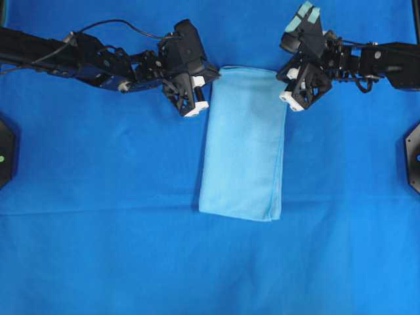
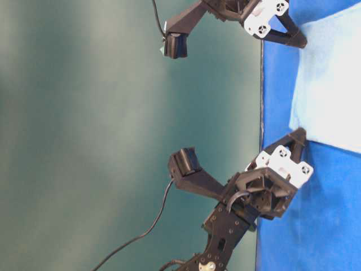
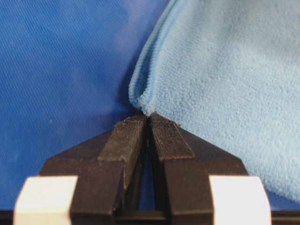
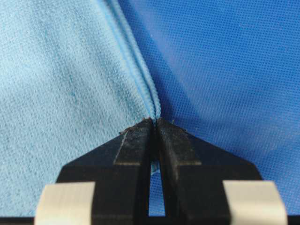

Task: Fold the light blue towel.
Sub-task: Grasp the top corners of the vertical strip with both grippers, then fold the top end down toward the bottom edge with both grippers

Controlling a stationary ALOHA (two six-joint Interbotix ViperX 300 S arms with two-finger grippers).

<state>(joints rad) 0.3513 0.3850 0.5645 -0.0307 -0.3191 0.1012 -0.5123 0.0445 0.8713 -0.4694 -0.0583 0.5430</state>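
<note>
Both grippers are pinched onto the light blue towel [image 1: 244, 141]. Our left gripper [image 3: 149, 119] has its jaws pressed together on the towel's far left corner, where we see the hem curl up between the black fingertips [image 3: 129, 138] in the left wrist view. Our right gripper [image 4: 154, 123] is likewise clamped tight on the far right corner, the doubled stitched edge running straight into the seam between its fingertips [image 4: 176, 140].

From overhead, we see the towel lying as a tall, narrow rectangle in the middle of the table, already folded once, with layered edges showing along its right side and near corner. Its far edge sits between the two grippers, the left gripper [image 1: 209, 84] at one end and the right gripper [image 1: 283, 80] at the other. The rest of it lies flat.

Under the towel, the deep blue table cloth [image 1: 98, 216] covers the whole surface. In the table-level view, we see both arms reaching in from a green backdrop [image 2: 84, 130].
</note>
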